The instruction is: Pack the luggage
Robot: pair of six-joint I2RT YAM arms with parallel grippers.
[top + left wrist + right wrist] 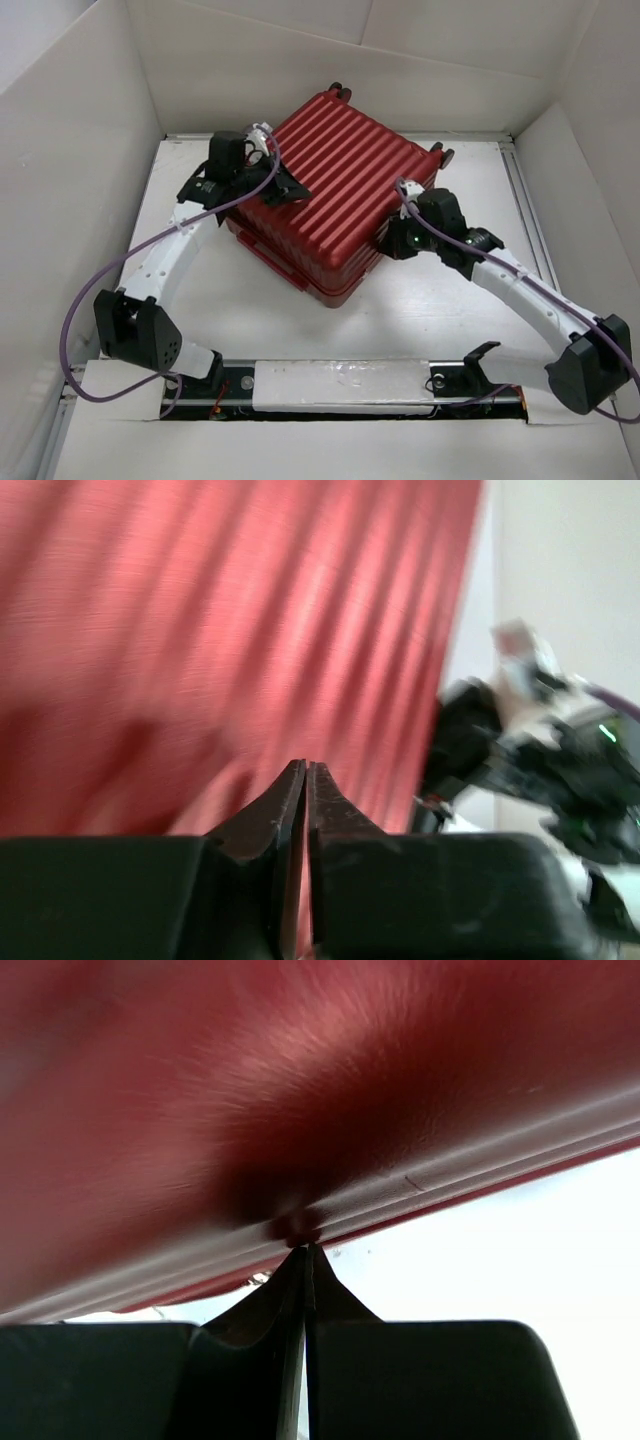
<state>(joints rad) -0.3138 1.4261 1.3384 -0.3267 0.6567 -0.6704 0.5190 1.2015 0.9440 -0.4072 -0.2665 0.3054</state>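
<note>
**Found luggage (pixel 340 165) closed, with both claws shut or nearly shut against it**

Saw the luggage lying flat on the table (pixel 400 320), around the middle and a little toward the far side. Noted it turned cornerwise, lid down, ribbed red shell facing up. Made out dark wheels (pixel 447 153) along its far edge.

Placed the left claw (pixel 287 187) over the top of the shell, near the left corner. Found its fingers a thin slit apart in the wrist view, with nothing between them. Saw blurred red ribs beyond the tips. Could not tell whether the tips touched the shell.

Placed the right claw (pixel 393 243) at the near right side of the luggage, low against the seam. Found its fingers closed to a thin slit as well. Saw the tips meeting a small dark nub (pixel 295 1225) on the seam line, under the red wall. Could not tell whether the nub was pinched or merely touched.

Traced a purple cable (pixel 75 330) looping out from the left arm.
</note>
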